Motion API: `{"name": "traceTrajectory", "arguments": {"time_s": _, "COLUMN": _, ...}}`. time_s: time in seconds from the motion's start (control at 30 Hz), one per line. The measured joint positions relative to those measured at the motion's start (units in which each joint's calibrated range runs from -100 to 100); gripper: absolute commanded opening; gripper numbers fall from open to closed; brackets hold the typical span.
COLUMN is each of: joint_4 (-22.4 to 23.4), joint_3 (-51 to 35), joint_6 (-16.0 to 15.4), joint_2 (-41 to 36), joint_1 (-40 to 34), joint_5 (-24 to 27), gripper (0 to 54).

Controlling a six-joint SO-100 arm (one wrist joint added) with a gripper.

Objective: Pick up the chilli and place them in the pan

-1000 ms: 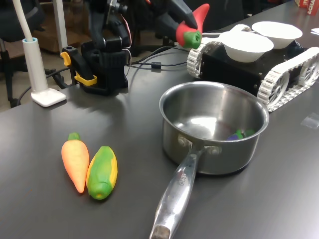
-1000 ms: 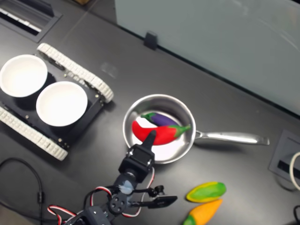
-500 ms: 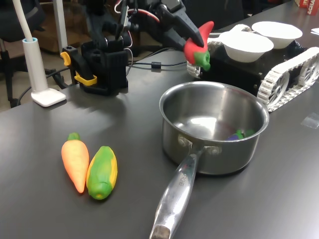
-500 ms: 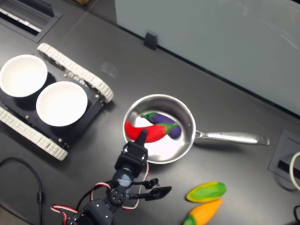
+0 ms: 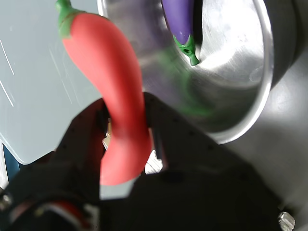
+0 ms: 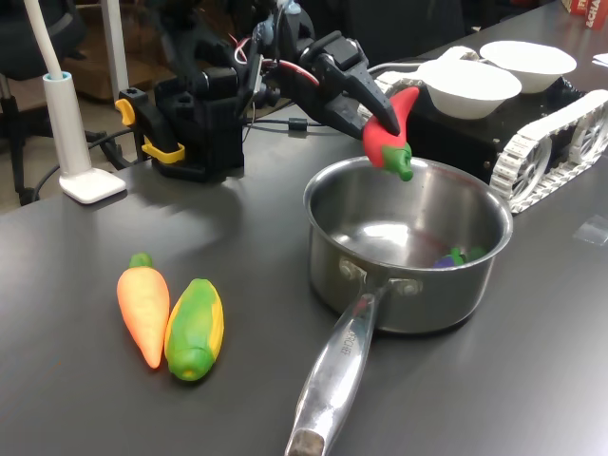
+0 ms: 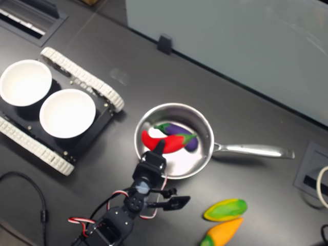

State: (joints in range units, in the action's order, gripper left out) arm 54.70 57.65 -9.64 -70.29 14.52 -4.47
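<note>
Left of the pan (image 6: 408,249) in the first exterior view, we saw a white lamp base (image 6: 87,180) standing far out on the dark table (image 6: 85,380), with the black arm base (image 6: 195,123) between it and the pan, set further back. Nearer the camera, also left of the pan, an orange carrot (image 6: 142,309) and a green-and-yellow corn (image 6: 195,328) lay side by side, touching. The pan's long handle (image 6: 332,380) pointed toward the camera.

Over the pan's rim on the side nearest the arm base, we found the gripper (image 6: 378,114) closed on the chilli (image 6: 389,136), which hung in the air with its green stem end lowest, just above the rim and not touching the steel. In the wrist view the two black fingers (image 5: 168,139) pressed the chilli (image 5: 115,106) from both sides near its pointed end, while the stem end pointed toward the upper left of the picture. A purple eggplant (image 5: 180,21) lay on the pan's floor.

From above, in the second exterior view, the chilli (image 7: 164,141) showed over the pan's (image 7: 205,128) inside, beside the eggplant (image 7: 179,130), and the gripper (image 7: 158,148) reached in over the rim.

Right of the pan in the first exterior view, and further back, a black tracked vehicle (image 6: 560,123) carried two white bowls (image 6: 470,85), both well apart from the pan.
</note>
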Motion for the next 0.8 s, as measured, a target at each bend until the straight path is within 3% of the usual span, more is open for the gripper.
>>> {"name": "traceTrajectory", "arguments": {"time_s": 0.37, "joint_4": -4.8, "joint_3": 4.6, "joint_6": 1.6, "joint_2": 0.0, "joint_1": -1.2, "joint_5": 0.3, "gripper": 0.5}}
{"name": "traceTrajectory", "arguments": {"time_s": 0.53, "joint_4": -4.9, "joint_3": 5.1, "joint_6": 1.6, "joint_2": 0.0, "joint_1": -1.4, "joint_5": 0.6, "gripper": 11.5}}
{"name": "traceTrajectory", "arguments": {"time_s": 0.8, "joint_4": -4.9, "joint_3": 6.2, "joint_6": 1.6, "joint_2": 0.0, "joint_1": -1.5, "joint_5": 0.6, "gripper": 23.2}}
